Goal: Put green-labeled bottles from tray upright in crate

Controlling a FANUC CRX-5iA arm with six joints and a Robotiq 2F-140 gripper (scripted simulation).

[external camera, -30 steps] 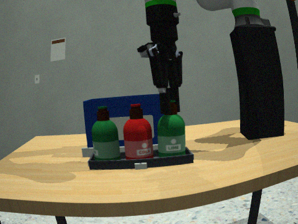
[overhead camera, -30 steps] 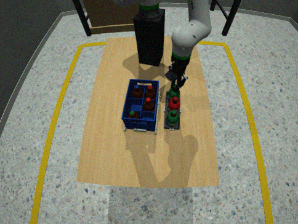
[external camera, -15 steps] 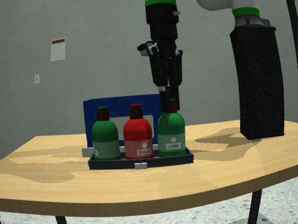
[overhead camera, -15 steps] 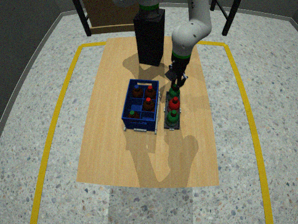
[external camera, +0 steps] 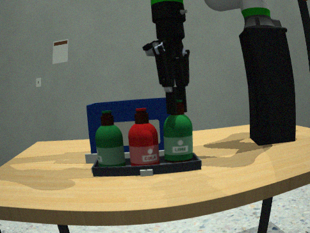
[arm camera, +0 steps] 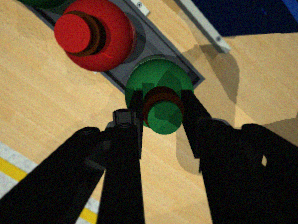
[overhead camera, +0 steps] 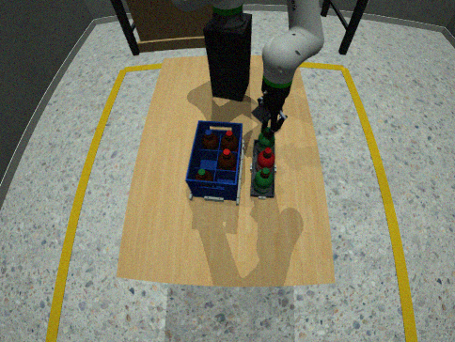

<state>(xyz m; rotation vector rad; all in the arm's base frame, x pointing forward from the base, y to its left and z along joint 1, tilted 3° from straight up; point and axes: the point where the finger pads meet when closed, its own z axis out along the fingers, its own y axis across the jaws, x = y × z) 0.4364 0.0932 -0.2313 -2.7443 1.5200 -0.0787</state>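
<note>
In the top view, a blue crate (overhead camera: 192,164) is sitting at the left on the wooden table (overhead camera: 155,235), just beside the tray. It is holding four bottles: one blue-capped (overhead camera: 209,138) and two red-capped (overhead camera: 228,139) (overhead camera: 227,158) toward the arm's side, and one green-capped (overhead camera: 202,174) in the near left slot; the near right slot and the middle left slot are showing bare blue floor.

To its right, the dark tray (overhead camera: 258,192) is carrying two bottles in a row. In the exterior view, left to right, a green bottle (external camera: 109,143) is standing at the end, a red cola bottle (external camera: 143,141) in the middle, and the lime bottle (external camera: 178,137) is hanging just off the tray floor at the right end, all upright.

The gripper (external camera: 175,104) is reaching straight down over the lime bottle, pinching its neck just below the cap, as the wrist view (arm camera: 161,107) shows.
</note>
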